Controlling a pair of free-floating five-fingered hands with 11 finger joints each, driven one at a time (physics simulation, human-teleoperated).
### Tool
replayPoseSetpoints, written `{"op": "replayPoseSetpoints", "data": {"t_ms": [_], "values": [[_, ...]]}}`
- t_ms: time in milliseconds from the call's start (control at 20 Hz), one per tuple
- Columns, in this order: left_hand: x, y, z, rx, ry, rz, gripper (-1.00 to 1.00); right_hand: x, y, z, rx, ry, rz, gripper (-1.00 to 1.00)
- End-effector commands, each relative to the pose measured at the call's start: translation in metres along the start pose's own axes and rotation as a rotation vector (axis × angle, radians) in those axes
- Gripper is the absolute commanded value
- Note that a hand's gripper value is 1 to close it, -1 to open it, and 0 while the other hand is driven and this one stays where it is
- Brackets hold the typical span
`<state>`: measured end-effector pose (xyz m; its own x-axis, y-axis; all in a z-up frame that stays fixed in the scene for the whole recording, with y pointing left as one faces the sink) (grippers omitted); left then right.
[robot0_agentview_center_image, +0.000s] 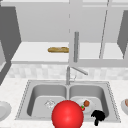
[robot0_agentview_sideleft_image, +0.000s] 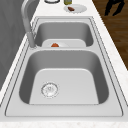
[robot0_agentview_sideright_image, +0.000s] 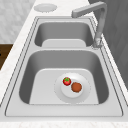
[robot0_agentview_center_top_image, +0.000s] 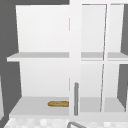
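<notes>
**Right hand low at the sink's front rim, plate just beyond it**

Nearest you in the front view is a big red ball (robot0_agentview_center_image: 67, 114), covering the sink's (robot0_agentview_center_image: 111, 92) front edge at the divider. Just right of it your right hand (robot0_agentview_center_image: 98, 116) hangs over the front rim of the right basin, fingers curled downward and holding nothing. The left side view shows a dark hand (robot0_agentview_sideleft_image: 113, 6) out past the counter edge, above the floor.

Behind and left of that hand, a white plate (robot0_agentview_sideright_image: 82, 96) lies flat on the floor of the right basin. It's round and carries a small red strawberry (robot0_agentview_sideright_image: 66, 81) and a brown ball of food (robot0_agentview_sideright_image: 76, 87), side by side and close together. Hand and plate are near but apart.

Further back stands the faucet (robot0_agentview_center_image: 68, 75). On the open cabinet's bottom shelf lies a baguette (robot0_agentview_center_top_image: 58, 103).
</notes>
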<state>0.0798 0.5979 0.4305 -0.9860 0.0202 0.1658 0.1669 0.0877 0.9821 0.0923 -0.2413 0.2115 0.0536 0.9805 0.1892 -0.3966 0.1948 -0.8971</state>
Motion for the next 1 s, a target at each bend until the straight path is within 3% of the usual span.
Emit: {"op": "replayPoseSetpoints", "data": {"t_ms": [0,500,600,950], "values": [[0.013,0.023,-0.008,-0.013,-0.017,0.002,-1.00,0.000,0.000,0.000,0.000,0.000,0.000,0.00],[0.049,0.081,-0.033,-0.025,-0.008,0.002,-1.00,0.000,0.000,0.000,0.000,0.000,0.000,0.00],[0.055,0.090,-0.037,-0.017,-0.005,-0.033,-1.00,0.000,0.000,0.000,0.000,0.000,0.000,0.00],[0.078,0.117,-0.071,-0.031,-0.009,-0.038,-1.00,0.000,0.000,0.000,0.000,0.000,0.000,0.00]]}}
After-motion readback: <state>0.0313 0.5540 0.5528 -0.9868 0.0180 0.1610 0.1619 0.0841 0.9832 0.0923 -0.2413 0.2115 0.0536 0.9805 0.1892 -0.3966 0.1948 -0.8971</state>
